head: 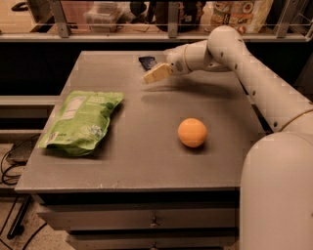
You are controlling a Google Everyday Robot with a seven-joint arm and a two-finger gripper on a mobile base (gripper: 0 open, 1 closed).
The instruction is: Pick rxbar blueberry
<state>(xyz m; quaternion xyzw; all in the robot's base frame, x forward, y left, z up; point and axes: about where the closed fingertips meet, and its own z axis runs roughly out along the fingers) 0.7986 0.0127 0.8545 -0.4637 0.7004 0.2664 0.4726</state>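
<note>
The rxbar blueberry (147, 62) is a small dark navy bar lying flat near the far edge of the grey table (146, 161). My gripper (154, 75) reaches in from the right on the white arm and hovers just in front of and right of the bar, its tan fingers (157, 73) partly overlapping the bar's near end. I see nothing held in it.
A large light-green pouch (80, 120) lies at the table's left. An orange ball (192, 132) sits right of centre. A rail and a shelf with packages (234, 12) run behind the far edge. My white body (276, 195) fills the lower right.
</note>
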